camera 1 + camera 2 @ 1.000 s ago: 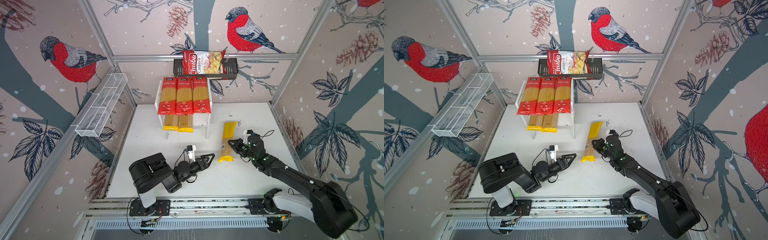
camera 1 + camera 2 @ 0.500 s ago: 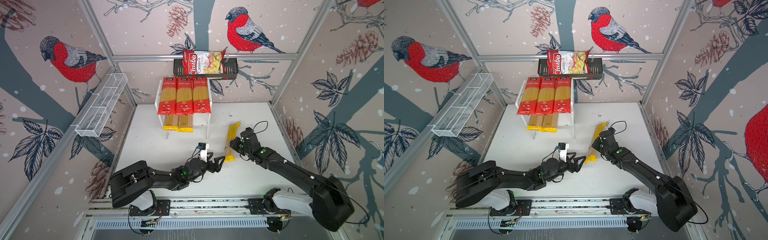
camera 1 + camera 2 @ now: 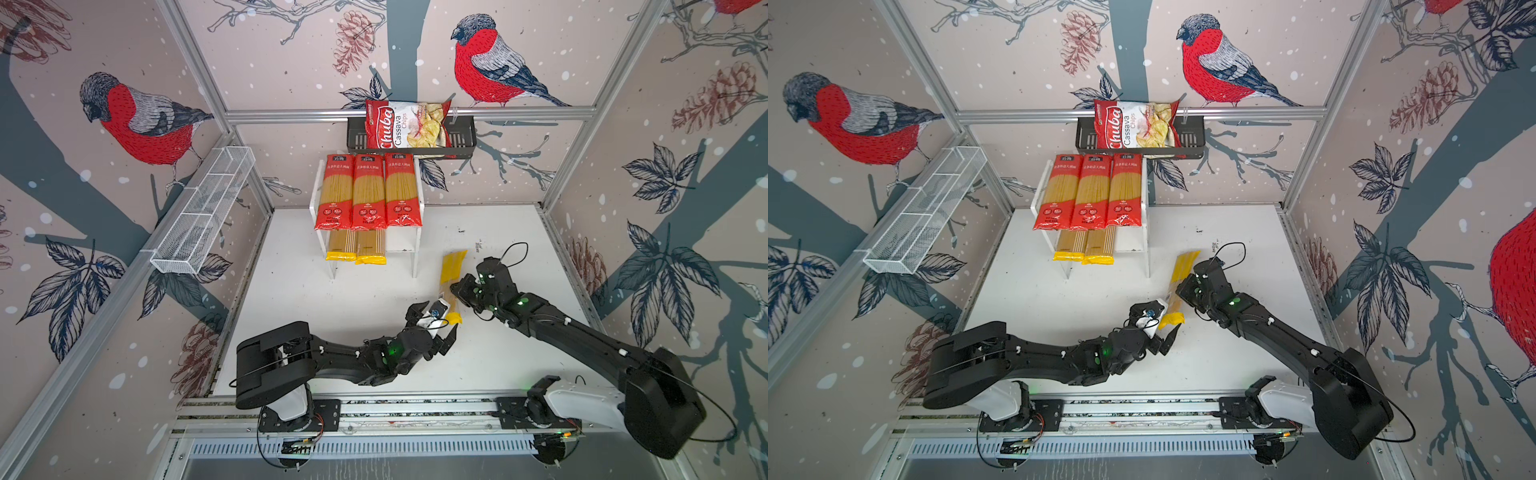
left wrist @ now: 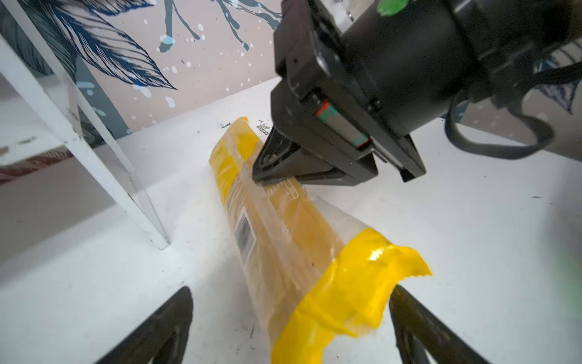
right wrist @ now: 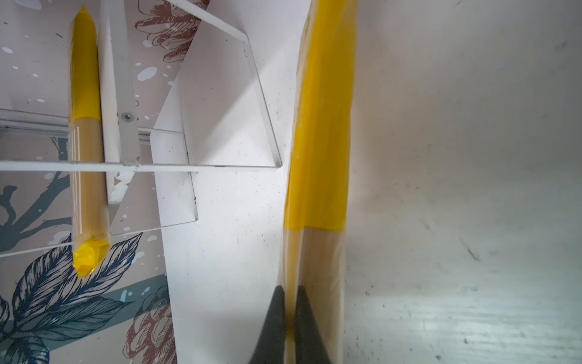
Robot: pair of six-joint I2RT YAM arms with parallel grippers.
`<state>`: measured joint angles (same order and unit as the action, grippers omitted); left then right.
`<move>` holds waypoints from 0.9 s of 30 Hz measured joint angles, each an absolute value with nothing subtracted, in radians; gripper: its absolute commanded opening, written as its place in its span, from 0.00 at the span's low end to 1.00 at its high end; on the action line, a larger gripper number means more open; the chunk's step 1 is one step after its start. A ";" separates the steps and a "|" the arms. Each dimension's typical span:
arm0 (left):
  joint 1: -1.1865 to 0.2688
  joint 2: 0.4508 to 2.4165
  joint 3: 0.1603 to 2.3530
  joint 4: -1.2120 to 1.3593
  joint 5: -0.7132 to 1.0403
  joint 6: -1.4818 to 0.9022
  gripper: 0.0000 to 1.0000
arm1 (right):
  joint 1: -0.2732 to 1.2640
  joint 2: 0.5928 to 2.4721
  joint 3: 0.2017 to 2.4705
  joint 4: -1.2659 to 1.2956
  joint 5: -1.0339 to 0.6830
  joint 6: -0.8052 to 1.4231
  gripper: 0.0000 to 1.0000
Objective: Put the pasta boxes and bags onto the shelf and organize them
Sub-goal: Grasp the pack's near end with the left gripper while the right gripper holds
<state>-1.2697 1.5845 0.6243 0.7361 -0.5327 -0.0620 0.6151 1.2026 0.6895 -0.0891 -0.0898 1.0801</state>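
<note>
Yellow-ended film wraps one loose spaghetti packet (image 3: 451,272), which the right gripper holds above the white surface (image 3: 332,332) near a front leg of the shelf (image 3: 400,243), tilted with one long edge up. The right fingers (image 5: 273,321) are pressed together on a thin fold of its clear film near mid-length. The left fingers (image 4: 163,327) stand spread wide, one on each side of the crumpled yellow end, and no contact is evident. Three red-ended packets (image 3: 368,191) cover the top board. Two yellow packets (image 3: 356,249) occupy the lower tier, with a bare slot beside them. Expect a light packet, stiff along its length because of the dry strands, yet brittle if bent or dropped. The film looks glossy and slack, so a pinch on film alone may slip or tear, and the packet may swing from it. Take hold across the body of the bundle near mid-length, over the strands, not on the loose end seal. Keep the packet level and feed it endwise into the lower tier.
</note>
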 measured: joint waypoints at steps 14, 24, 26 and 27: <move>-1.280 1.670 0.702 0.684 -0.689 0.166 0.86 | 0.647 1.209 0.690 -0.057 -0.119 1.120 0.04; -1.281 1.679 0.717 0.670 -0.719 0.191 0.77 | 0.662 1.224 0.688 -0.052 -0.134 1.132 0.05; -1.281 1.679 0.717 0.670 -0.719 0.191 0.71 | 0.663 1.224 0.688 -0.046 -0.134 1.133 0.05; -1.281 1.679 0.717 0.670 -0.719 0.191 0.70 | 0.663 1.225 0.688 -0.043 -0.134 1.135 0.05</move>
<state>-1.2808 1.6787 0.7166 0.6701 -0.7189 0.1909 0.6628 1.2247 0.6884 -0.0425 -0.1337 1.1351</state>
